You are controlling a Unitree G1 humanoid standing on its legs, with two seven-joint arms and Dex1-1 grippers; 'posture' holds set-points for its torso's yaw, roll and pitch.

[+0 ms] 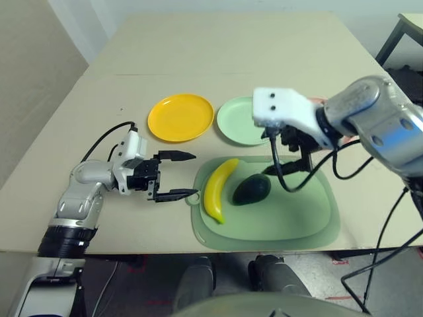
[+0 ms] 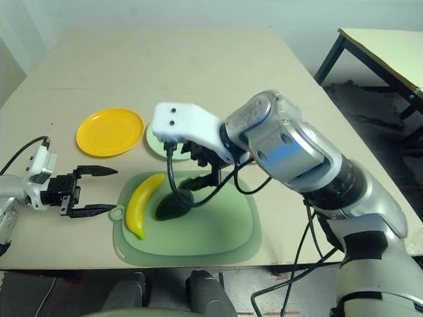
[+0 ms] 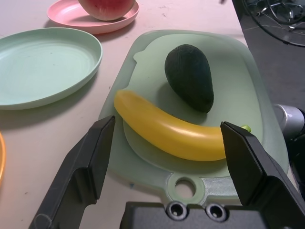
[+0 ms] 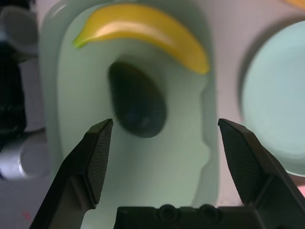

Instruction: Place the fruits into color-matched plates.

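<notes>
Three toy fruits and three round plates are here, with one green mat. Two fruits, one banana (image 1: 221, 189) and one avocado (image 1: 252, 189), lie on the mat (image 1: 291, 228); one round red fruit (image 3: 107, 5) sits on the pink plate (image 3: 90, 21). The banana lies along the mat's left edge, the one with the tab hole, its upper end reaching towards the mat's far left corner. The avocado lies just beside it, farther in from that edge, nearer the far edge than the near one.

The mat lies at the table's near edge, between the table's two near corners. Beyond the mat's far edge stand the plates: the yellow plate (image 1: 180, 117) nearest the table's left edge, the mint plate (image 1: 238, 121) next to it, then the pink one.

Two grippers are over the table. The left gripper (image 1: 186, 176) is wide open and empty, its fingers pointing at the mat's left edge. The right gripper (image 4: 166, 123) is wide open too, holding nothing, above the mat near the avocado, its arm crossing in front of part of the mint plate.

The table (image 1: 218, 49) is one pale, plain surface with a faint line across it. Past its far edge is a light wall; beyond its right edge stands one more table (image 2: 390, 56) with dark legs. The floor is grey, with red marks and loose black cables.
</notes>
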